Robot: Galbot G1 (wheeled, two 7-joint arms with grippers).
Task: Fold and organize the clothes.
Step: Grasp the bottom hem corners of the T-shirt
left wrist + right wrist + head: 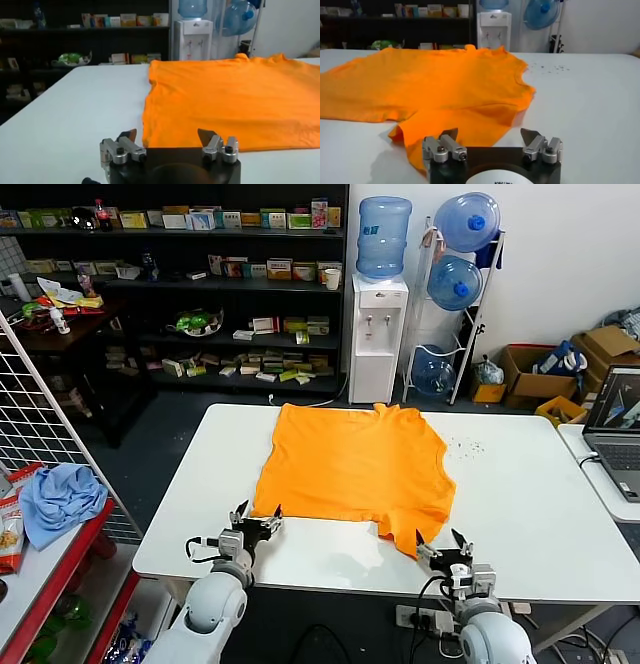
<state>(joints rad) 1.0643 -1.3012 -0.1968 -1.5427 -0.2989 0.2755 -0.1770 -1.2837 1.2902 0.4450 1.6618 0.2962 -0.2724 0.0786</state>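
Note:
The bright orange T-shirt (350,469) lies spread flat on the white table (520,514), plain side up, collar at the right end. One sleeve (405,534) sticks out toward the near edge. My left gripper (257,515) is open and empty just short of the shirt's near left corner (150,140). My right gripper (440,543) is open and empty at the near sleeve (427,135). The shirt also shows in the left wrist view (225,100) and the right wrist view (435,85).
A laptop (615,429) sits on a side table at the right. A light blue cloth (60,499) lies on a red shelf at the left. Shelves, a water dispenser (378,334) and boxes stand behind the table. Small dark specks (465,446) lie near the shirt.

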